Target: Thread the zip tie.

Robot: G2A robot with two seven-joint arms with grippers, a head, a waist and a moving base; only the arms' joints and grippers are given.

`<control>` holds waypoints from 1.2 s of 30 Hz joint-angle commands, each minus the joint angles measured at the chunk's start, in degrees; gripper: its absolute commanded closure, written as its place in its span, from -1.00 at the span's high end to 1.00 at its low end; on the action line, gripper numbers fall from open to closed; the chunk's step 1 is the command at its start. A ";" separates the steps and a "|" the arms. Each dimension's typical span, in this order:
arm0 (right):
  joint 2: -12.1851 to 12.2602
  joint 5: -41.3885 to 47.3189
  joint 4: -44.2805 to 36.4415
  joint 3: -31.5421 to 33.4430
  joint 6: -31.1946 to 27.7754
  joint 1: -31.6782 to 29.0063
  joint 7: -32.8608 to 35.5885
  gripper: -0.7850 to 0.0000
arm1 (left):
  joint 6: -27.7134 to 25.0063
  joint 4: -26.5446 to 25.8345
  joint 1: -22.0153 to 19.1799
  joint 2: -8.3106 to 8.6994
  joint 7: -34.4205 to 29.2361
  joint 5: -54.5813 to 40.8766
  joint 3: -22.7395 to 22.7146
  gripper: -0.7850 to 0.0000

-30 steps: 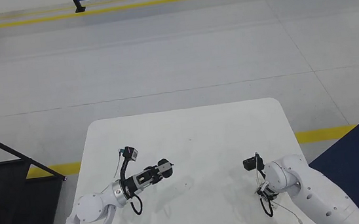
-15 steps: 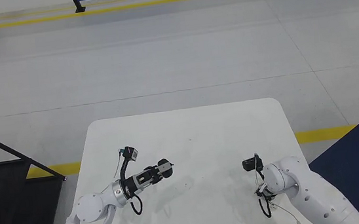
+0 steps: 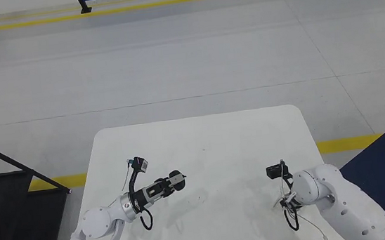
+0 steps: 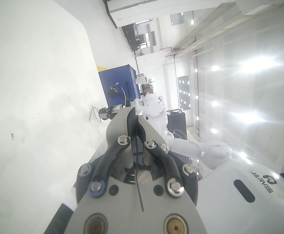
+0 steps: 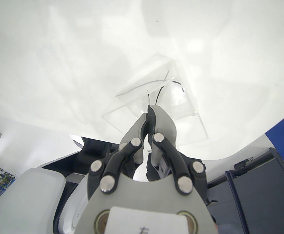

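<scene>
At the lower left of the top view, the left gripper [image 3: 177, 177] is held over the white table [image 3: 201, 137], unchanged from half a second ago. Its fingers are clenched on a thin black zip tie [image 4: 139, 195]. In the left wrist view the tie is seen running from the closed tips back over the grey housing.

At the lower right of the top view, the right gripper [image 3: 276, 170] is found slightly farther right and higher in the frame than half a second ago. It is kept well apart from the left one. Its fingers are pressed together on two thin black strands [image 5: 159, 94], whose ends are seen sticking out just past the tips. Whether these belong to the same tie cannot be told.

Just beyond those tips, a clear plastic stand [image 5: 186, 106] is set on the table.

A white label [image 5: 147, 221] is seen on the right gripper's housing, at the bottom edge of the right wrist view. Its dark character is cut off and cannot be read.
</scene>
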 commanded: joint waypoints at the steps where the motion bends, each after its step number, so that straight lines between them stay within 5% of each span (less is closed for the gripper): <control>1: 0.14 0.68 -0.45 0.99 -0.19 -0.57 -0.03 -1.00 | 0.00 0.00 0.00 0.00 0.00 0.00 0.00 -1.00; 25: 1.19 12.62 -3.04 11.55 -1.33 -5.31 -2.58 -1.00 | 0.00 0.00 0.00 0.00 0.00 0.00 0.00 -1.00; 36: 1.70 29.01 -1.08 19.10 -7.05 -7.92 -2.68 -1.00 | 0.00 0.00 0.00 0.00 0.00 0.00 0.00 -1.00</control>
